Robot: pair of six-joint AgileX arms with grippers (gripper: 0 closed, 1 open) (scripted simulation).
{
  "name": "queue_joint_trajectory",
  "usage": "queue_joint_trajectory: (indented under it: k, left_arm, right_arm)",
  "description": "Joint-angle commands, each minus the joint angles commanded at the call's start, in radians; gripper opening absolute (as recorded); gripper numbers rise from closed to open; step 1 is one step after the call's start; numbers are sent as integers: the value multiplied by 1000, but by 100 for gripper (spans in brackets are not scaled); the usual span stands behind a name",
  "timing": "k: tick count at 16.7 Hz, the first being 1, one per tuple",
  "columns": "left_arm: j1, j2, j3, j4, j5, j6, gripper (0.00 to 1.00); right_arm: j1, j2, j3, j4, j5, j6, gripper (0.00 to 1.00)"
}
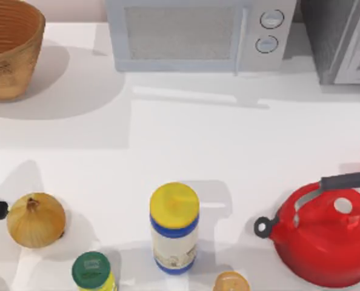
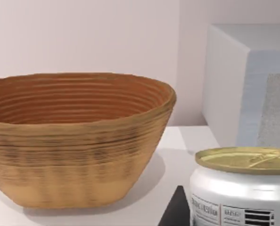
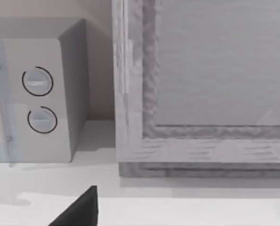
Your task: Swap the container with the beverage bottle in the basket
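The basket (image 1: 7,51) stands at the bench's (image 1: 186,145) ten o'clock corner, cut off by the frame; its ribbed inside looks bare in the left wrist view (image 2: 78,99). The beverage bottle (image 1: 231,282), only its tan top showing, sits at six o'clock. A gold-topped white can (image 2: 241,188) is held in the left hand, off the table; I cannot tell whether the right hand is apart or together.

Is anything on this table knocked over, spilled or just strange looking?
Nothing stands out. The basket sits upright at the far left, the yellow-lidded jar, onion and red kettle stand upright on the table, and no spill shows. The tan-topped beverage bottle is cut off at the near edge.
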Motion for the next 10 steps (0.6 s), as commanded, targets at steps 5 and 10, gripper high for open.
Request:
queue_joint_trajectory:
  k: [5, 10]
  left_arm:
    - [-40, 366, 179, 190, 182, 3, 0]
    - [-105, 842, 412, 439, 433, 10, 0]
  right_arm:
    - [0, 0, 0, 0, 0, 0, 100]
    - [0, 0, 0, 0, 0, 0, 100]
